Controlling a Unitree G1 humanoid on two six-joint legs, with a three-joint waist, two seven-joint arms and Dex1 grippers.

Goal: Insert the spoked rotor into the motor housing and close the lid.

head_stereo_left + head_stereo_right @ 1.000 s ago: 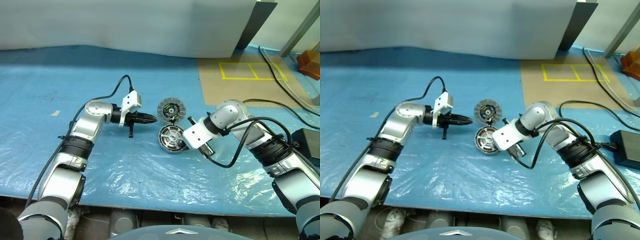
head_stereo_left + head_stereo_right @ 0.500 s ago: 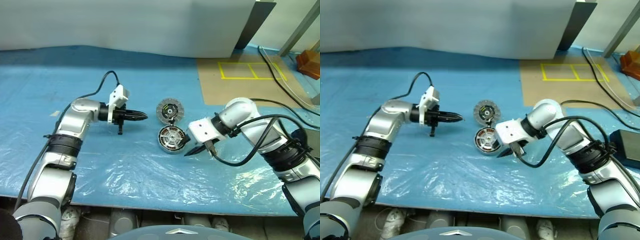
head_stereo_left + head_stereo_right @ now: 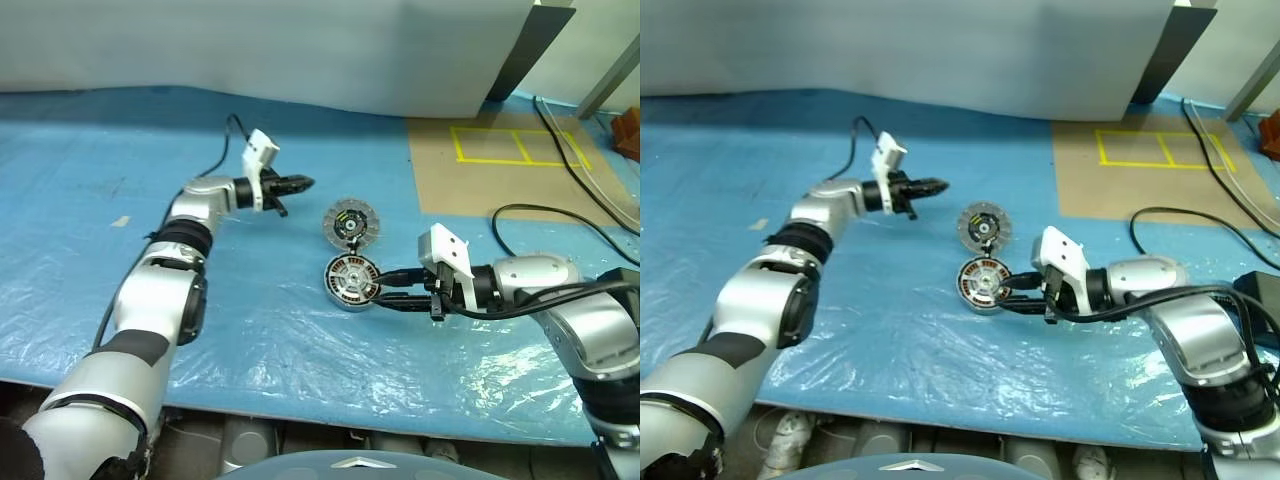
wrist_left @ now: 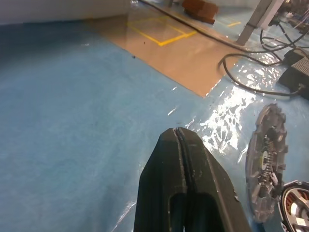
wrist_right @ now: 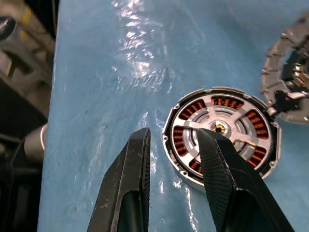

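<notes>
Surface: I see a blue plastic sheet [image 3: 250, 330], wrinkled and glossy, across most of the frame, with a brown cardboard panel [image 3: 490, 175] marked in yellow tape at upper right.
Room: a pale wall panel [image 3: 300, 50] runs along the top; black cables [image 3: 560, 215] trail at right.
Left gripper [image 3: 300, 183]: upper centre-left, its black fingers pressed together on nothing, pointing toward the disc and apart from it.
Right gripper [image 3: 1015, 294]: centre-right, its jaws partly apart; in the wrist view one finger [image 5: 128, 188] sits outside the cup's wall and the other over its windings, but it hovers well above the cup without clamping, as far as I can tell.
Motor housing [image 3: 350, 281]: round silver metal cup with copper windings, at centre.
Lid: flat grey segmented disc with a dark hub, just above the cup, seemingly touching its rim.
Risk: I judge that closing on the thin wall could tip or skid the cup on the slick sheet, knocking the disc away.
Risk, second: a finger pad may scrape the windings.
</notes>
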